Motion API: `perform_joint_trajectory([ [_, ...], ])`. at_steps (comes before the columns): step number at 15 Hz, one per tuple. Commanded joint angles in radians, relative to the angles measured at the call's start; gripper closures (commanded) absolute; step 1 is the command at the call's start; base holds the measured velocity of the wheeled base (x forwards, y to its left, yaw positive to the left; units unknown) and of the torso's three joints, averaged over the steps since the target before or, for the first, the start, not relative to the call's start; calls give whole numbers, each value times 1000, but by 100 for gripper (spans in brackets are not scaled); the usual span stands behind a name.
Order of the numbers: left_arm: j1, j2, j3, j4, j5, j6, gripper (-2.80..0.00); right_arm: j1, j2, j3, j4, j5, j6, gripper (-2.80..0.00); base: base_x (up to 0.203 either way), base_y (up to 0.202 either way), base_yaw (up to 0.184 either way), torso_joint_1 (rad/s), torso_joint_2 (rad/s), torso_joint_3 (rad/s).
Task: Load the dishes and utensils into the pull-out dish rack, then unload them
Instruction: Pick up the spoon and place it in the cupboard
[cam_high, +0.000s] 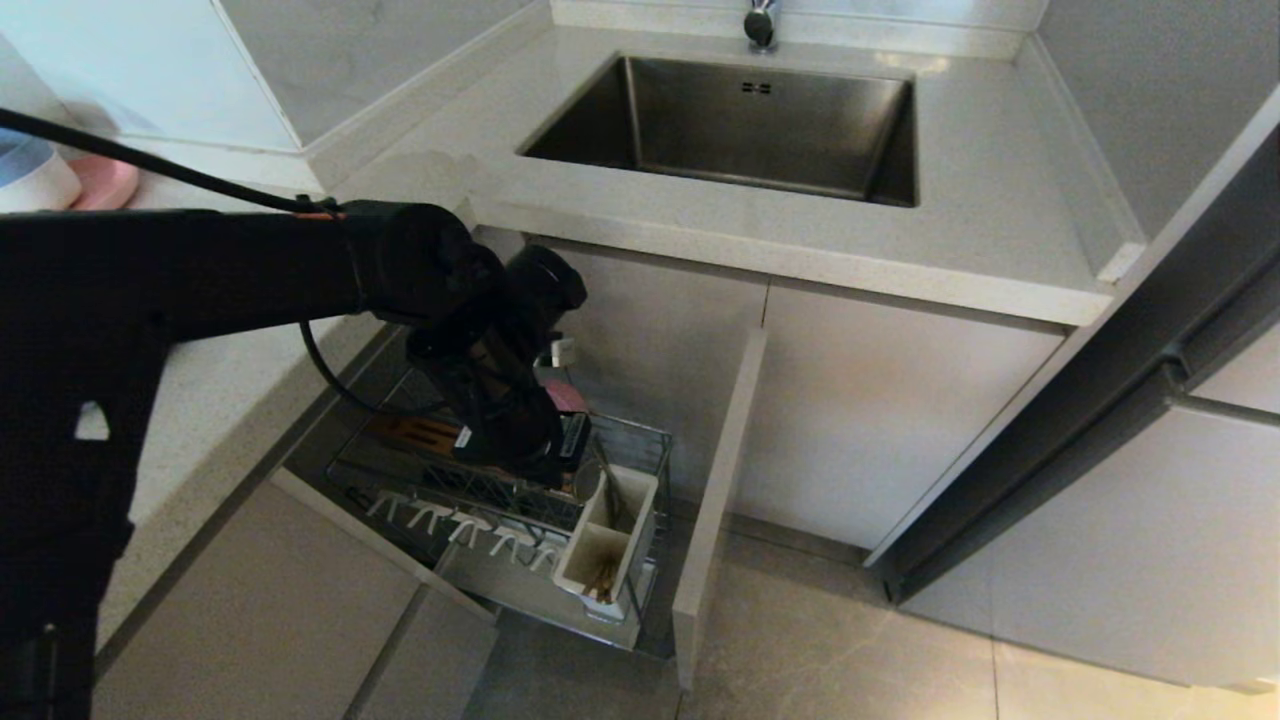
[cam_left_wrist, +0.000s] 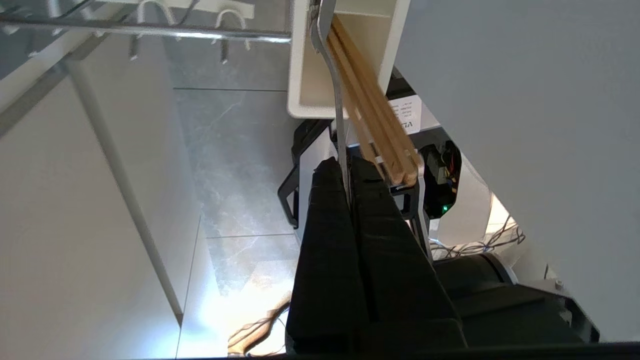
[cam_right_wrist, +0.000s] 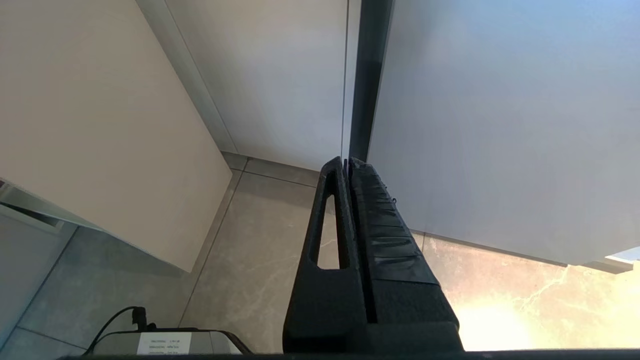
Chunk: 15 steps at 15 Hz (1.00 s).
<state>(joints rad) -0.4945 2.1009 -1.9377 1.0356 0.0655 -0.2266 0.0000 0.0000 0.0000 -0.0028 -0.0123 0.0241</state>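
Black left gripper (cam_left_wrist: 347, 167) pinches the metal spoon (cam_left_wrist: 336, 95) beside chopsticks (cam_left_wrist: 372, 115) in the utensil box (cam_high: 608, 540), rack's (cam_high: 640, 440) five o'clock corner; unloading likely: lift straight up. Right gripper (cam_right_wrist: 346, 162) closed, empty.

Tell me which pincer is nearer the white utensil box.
Left. The left pincer is right at the white utensil box, shut on the silver utensil. The right pincer hangs by cabinet doors, away from it.
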Motion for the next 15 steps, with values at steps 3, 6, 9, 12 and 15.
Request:
perform_joint_trajectory([
  [3,-10,54,-10,-24,2,-7,0,0,0,0,0,0,0,0,0,0,0,0,0,0],
  [6,-12,86,-10,-53,4,-7,0,0,0,0,0,0,0,0,0,0,0,0,0,0],
  [9,-16,115,-10,-67,10,-7,0,0,1,0,0,0,0,0,0,0,0,0,0,0],
  [12,-16,135,-12,-96,10,-7,0,0,0,0,0,0,0,0,0,0,0,0,0,0],
  [15,-19,168,-12,-131,10,-7,0,0,0,0,0,0,0,0,0,0,0,0,0,0],
])
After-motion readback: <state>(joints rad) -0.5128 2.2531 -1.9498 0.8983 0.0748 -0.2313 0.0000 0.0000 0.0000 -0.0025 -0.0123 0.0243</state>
